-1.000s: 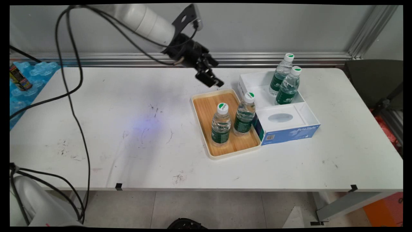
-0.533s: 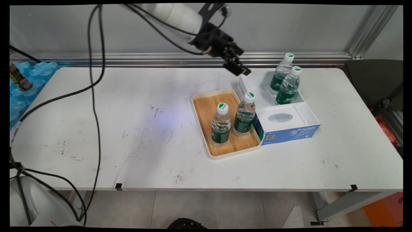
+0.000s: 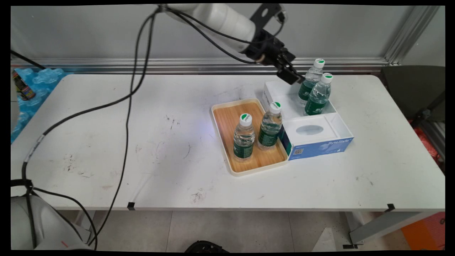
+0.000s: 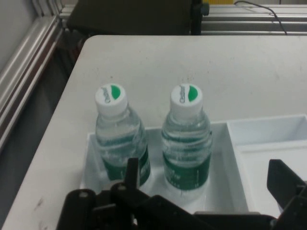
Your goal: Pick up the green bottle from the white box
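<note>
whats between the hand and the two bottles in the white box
Nothing: hand view shows open air between the black hand and the two green-labelled water bottles.

Tool moved right, now beside boxed bottles.

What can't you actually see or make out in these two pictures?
- Main view: the gripper covers part of the far bottle in the white box.
- Main view: the print on the bottle caps is too small to read.
- Hand view: the gripper's linkage hides the bottles' bases.
- Main view: the can at the left edge is partly cut off.
</note>
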Controlling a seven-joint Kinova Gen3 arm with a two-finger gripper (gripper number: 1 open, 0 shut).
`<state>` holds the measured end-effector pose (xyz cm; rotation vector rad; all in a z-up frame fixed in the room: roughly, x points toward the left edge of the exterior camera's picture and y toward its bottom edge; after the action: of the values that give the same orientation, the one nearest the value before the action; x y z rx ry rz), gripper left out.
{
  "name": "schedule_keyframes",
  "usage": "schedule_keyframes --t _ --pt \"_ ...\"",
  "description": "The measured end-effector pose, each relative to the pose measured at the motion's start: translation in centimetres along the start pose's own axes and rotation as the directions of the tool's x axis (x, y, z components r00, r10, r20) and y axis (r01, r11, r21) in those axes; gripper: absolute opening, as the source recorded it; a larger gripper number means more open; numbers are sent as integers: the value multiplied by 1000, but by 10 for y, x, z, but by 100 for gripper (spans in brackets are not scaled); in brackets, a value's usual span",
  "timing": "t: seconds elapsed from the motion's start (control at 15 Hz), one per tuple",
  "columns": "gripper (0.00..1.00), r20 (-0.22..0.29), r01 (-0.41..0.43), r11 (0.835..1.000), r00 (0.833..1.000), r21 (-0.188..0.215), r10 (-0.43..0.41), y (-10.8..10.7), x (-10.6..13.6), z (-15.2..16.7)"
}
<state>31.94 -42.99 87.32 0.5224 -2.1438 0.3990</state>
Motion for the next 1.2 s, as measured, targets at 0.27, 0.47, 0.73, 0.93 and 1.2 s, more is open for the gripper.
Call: schedule_keyframes --t 0.27,0.47,0.73,0.93,1.2 --pt "100 -15 14 1000 1000 2 -14 2 3 33" --pt "100 -23 22 1000 999 3 -22 3 3 55" --pt "100 -30 29 1000 999 10 -29 3 1 77" --pt "100 -34 28 999 999 19 -27 1 -1 91" --pt "100 -31 23 999 999 23 -23 1 -6 106"
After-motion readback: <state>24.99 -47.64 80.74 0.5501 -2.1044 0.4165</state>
